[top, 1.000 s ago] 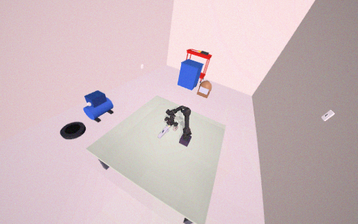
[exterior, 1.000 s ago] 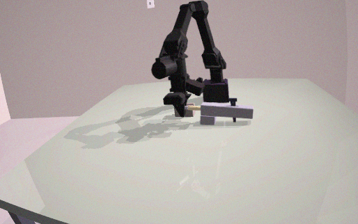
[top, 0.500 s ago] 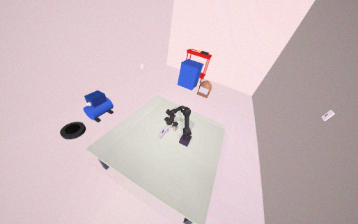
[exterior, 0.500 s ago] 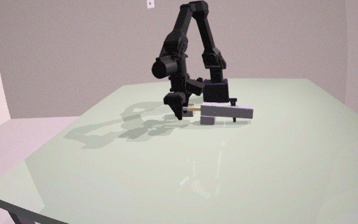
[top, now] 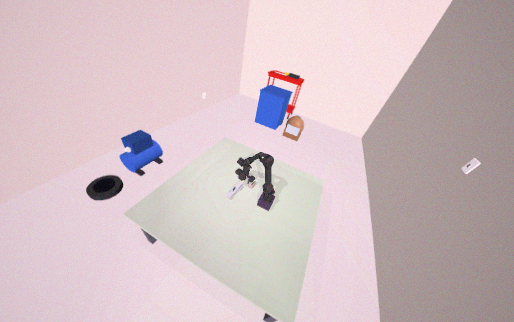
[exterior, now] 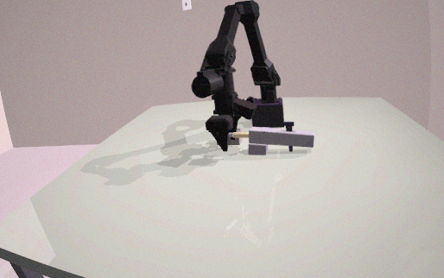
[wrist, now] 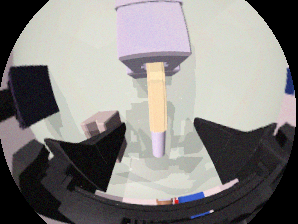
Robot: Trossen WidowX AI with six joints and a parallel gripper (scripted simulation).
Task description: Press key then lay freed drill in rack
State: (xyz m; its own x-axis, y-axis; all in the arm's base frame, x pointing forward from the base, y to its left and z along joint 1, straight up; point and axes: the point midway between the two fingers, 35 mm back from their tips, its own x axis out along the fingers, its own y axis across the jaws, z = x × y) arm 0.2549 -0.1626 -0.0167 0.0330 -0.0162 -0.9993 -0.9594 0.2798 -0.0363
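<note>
A lilac block (top: 232, 192) (exterior: 282, 137) (wrist: 152, 30) lies on the table. The drill (exterior: 241, 135) (wrist: 157, 102), a tan bar with a lilac tip, sticks level out of its end face. The dark T-shaped key (exterior: 289, 124) stands at the block's other end in the exterior view; the wrist view does not show it. My gripper (wrist: 160, 123) is open and empty, with its fingers spread on either side of the drill's outer part, not touching it. A small pinkish block, seemingly the rack (exterior: 234, 141) (wrist: 102, 122), stands beside the drill, partly hidden by a finger.
The arm's dark purple base (top: 266, 202) (exterior: 268, 113) (wrist: 34, 95) stands on the pale green table (top: 200, 220) (exterior: 345, 207), on the rack's side of the lilac block. A blue compressor, a tire, a blue cabinet and a red shelf stand off the table.
</note>
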